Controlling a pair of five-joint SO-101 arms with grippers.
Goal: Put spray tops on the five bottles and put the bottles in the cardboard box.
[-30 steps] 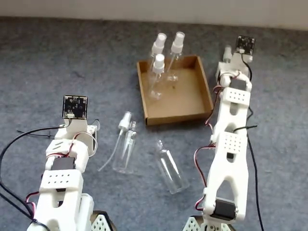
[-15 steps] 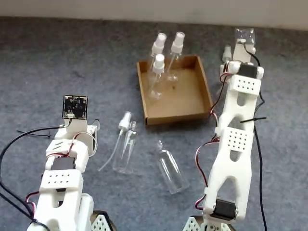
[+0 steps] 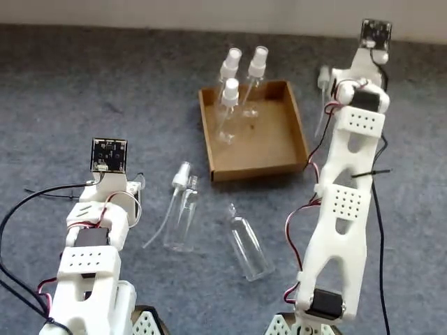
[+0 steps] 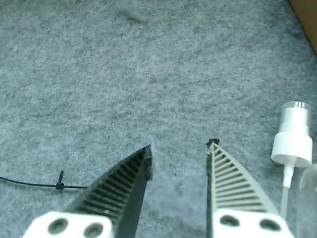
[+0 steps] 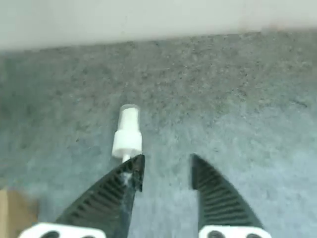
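Note:
The cardboard box (image 3: 297, 125) lies open at the middle of the carpet. Three bottles with spray tops (image 3: 230, 64) lean over its far wall. Two open bottles lie nearer: one (image 3: 184, 213) with a loose spray top (image 3: 181, 174) beside it, the other (image 3: 248, 243) alone. Another loose spray top (image 3: 323, 77) lies right of the box. My right gripper (image 5: 167, 163) is open just short of that spray top (image 5: 128, 134), which sits off one fingertip. My left gripper (image 4: 178, 153) is open over bare carpet, with a spray top (image 4: 293, 136) off to its side.
A thin black cable (image 4: 29, 184) runs over the carpet by the left arm (image 3: 98, 230). The right arm (image 3: 346, 195) stretches along the box's right side. A pale wall (image 5: 158, 20) closes off the carpet's far edge.
The right arm has stretched farther from its base toward the far edge of the carpet, beside the loose spray top. The left arm, bottles and box have not moved.

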